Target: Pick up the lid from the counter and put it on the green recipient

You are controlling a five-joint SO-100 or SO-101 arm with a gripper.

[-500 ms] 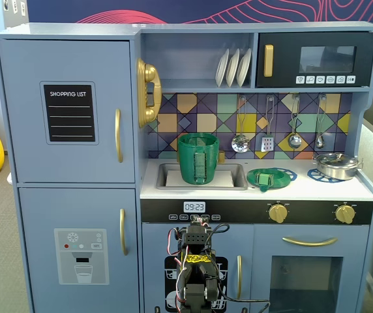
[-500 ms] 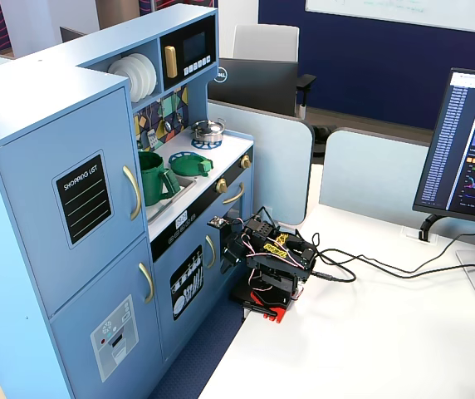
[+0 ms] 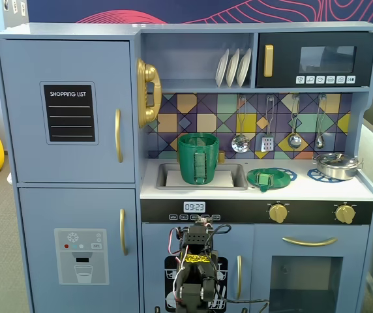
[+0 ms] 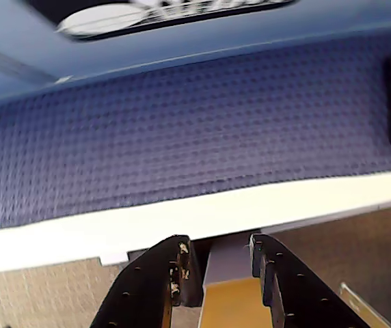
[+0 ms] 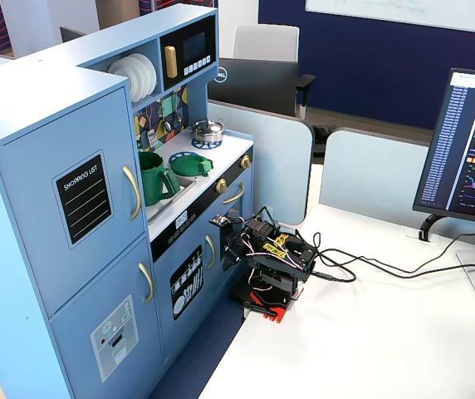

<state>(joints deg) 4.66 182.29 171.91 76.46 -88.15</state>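
Note:
The green lid [image 3: 268, 177] lies on the white counter [image 3: 317, 189], over the left burner print, right of the sink; it also shows in the other fixed view [image 5: 192, 165]. The tall green recipient [image 3: 198, 158] stands upright in the sink, its mouth uncovered [image 5: 153, 177]. My arm [image 5: 271, 258] is folded low on the table in front of the kitchen [image 3: 196, 261], well below the counter. In the wrist view my gripper [image 4: 219, 249] points down past the table edge; its jaws stand apart with nothing between them.
A silver pot [image 3: 336, 164] sits on the right burner. Utensils hang on the back wall above the counter. The arm's base stands on a white table [image 5: 370, 332] with cables and a monitor [image 5: 474, 150]. Blue carpet [image 4: 182, 137] lies below.

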